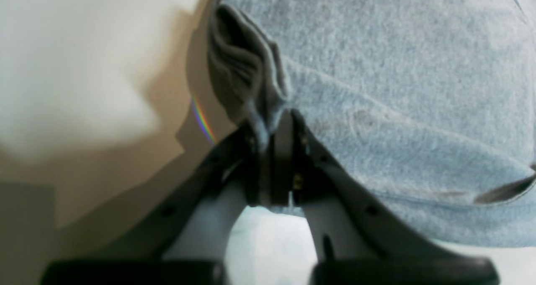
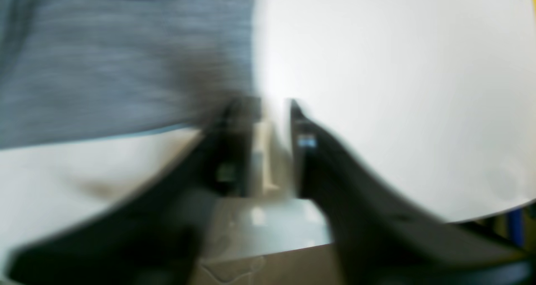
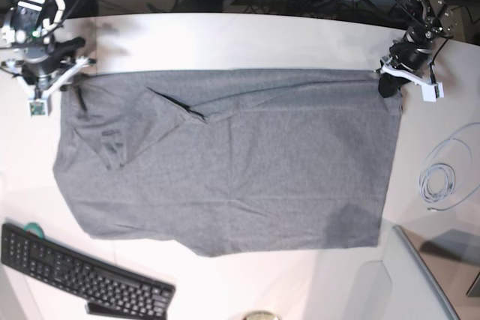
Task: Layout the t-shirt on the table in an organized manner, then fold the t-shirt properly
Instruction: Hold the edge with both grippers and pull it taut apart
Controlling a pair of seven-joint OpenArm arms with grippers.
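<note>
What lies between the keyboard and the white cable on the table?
In the base view, the grey t-shirt covers most of the stretch between the keyboard and the white cable; the rest is bare table.

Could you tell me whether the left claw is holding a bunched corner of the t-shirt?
Yes: in the left wrist view, the left claw is shut on a gathered fold of the grey t-shirt.

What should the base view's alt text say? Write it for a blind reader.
A grey t-shirt lies spread nearly flat on a white table, seen from above. The left gripper pinches its far corner at the image's right; the right gripper sits at the opposite far corner.
</note>
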